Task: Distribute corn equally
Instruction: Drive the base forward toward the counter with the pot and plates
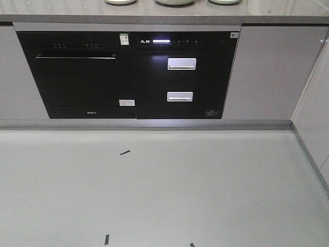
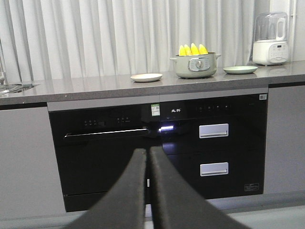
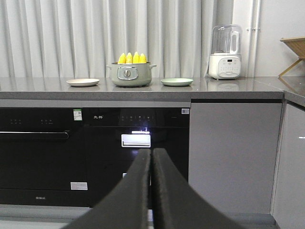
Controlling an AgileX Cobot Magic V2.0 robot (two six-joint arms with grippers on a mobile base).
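Note:
Several yellow corn cobs [image 2: 193, 49] [image 3: 133, 58] stand upright in a pale green pot [image 2: 195, 66] [image 3: 130, 75] on the grey countertop. A cream plate [image 2: 146, 77] [image 3: 83, 82] lies left of the pot and a green plate [image 2: 240, 69] [image 3: 177, 81] lies to its right. My left gripper [image 2: 147, 151] is shut and empty, held level a little above counter height, back from the counter. My right gripper [image 3: 151, 151] is likewise shut and empty. In the front view only the bottoms of the dishes [image 1: 174, 2] show.
Black built-in appliances [image 1: 128, 74] with two silver drawer handles [image 1: 181, 64] fill the cabinet front. A white blender [image 3: 225, 52] stands on the counter's right. A wooden rack [image 3: 294, 50] sits far right. A side cabinet [image 1: 313, 103] runs along the right. Grey floor [image 1: 154, 190] carries tape marks.

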